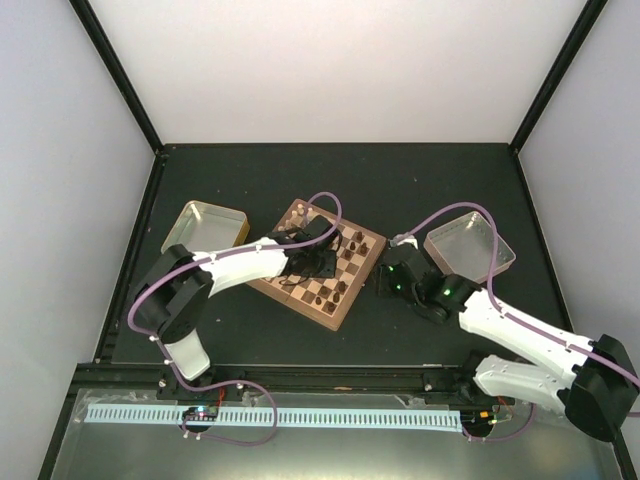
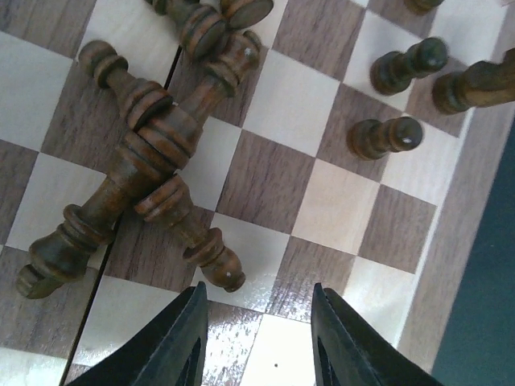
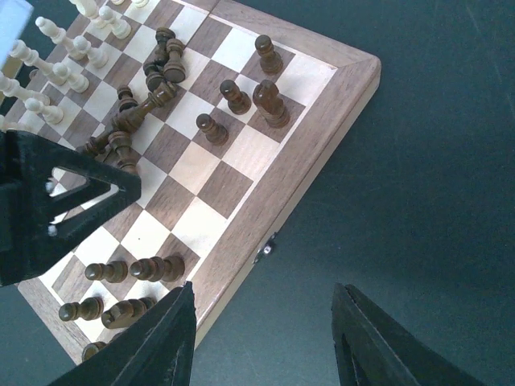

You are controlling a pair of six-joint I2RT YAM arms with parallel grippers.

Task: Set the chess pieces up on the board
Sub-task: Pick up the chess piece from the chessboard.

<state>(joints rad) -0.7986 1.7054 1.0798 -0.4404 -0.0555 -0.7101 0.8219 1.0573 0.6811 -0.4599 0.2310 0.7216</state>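
The left gripper (image 2: 257,291) is hovering low over the chessboard (image 2: 471,233), its fingers standing partly apart with nothing between them. Just ahead of the fingertips a small toppled dark piece (image 2: 197,237) is lying with its head toward the gap. Its base is tucked against a heap of fallen dark chessmen (image 2: 149,157) that are crossing over one another.

That tangle is the main hazard. A pinch here is likely to be catching only the rounded head, so the piece may be slipping out or rolling, and any drag may be pulling the longer pieces along. Ahead and to the right of the gripper, dark pawns (image 2: 386,137) are standing upright near the rim, and a rolling piece or a sideways swing could be toppling them.

The right gripper (image 3: 264,289) is hanging with fingers partly apart and empty above the dark table (image 3: 418,201), just off the board's edge. Far ahead to its left, cream chessmen (image 3: 72,64) are gathered. One metal tray (image 1: 205,225) and a second tray (image 1: 470,245) are sitting clear of the board, blocking nothing.
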